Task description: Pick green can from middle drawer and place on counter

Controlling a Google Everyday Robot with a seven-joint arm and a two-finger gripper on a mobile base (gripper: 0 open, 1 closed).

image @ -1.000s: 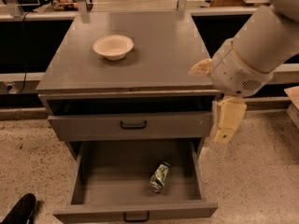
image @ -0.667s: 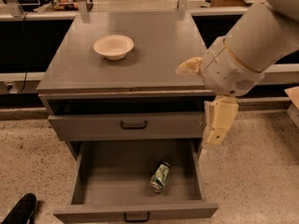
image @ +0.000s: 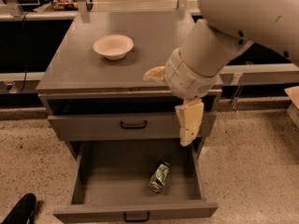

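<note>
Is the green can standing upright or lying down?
The can lies on its side in the open drawer; the gripper hangs above it.

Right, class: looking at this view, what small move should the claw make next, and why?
Probably lower the claw toward the green can: it lies on its side in the open middle drawer, while the claw hangs open and empty above it, level with the upper drawer front.
</note>
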